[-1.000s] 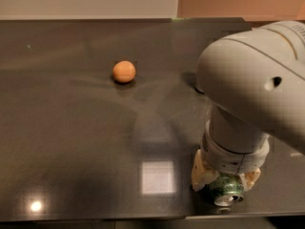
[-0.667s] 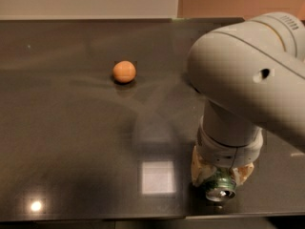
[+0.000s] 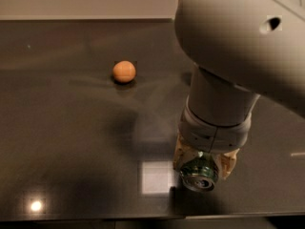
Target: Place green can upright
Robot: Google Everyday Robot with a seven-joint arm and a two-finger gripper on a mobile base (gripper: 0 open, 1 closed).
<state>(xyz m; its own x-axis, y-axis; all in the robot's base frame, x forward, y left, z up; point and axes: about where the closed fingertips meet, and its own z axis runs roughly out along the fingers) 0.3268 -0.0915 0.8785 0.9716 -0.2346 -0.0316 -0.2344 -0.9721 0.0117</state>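
Observation:
The green can is dark green with a silver end turned toward the camera. It lies tilted on its side between the tan fingers of my gripper, low at the right, near the table's front edge. The gripper is shut on the can. The big grey-white arm hangs over it and hides the can's upper part. I cannot tell whether the can touches the table.
A small orange ball sits on the dark glossy table at the middle left, well away from the gripper. Bright light reflections lie on the table near the front edge. A pale wall runs behind the table.
The arm has swung left and toward the camera, filling more of the view. The gripper and can have shifted a little left. The orange ball has not moved.

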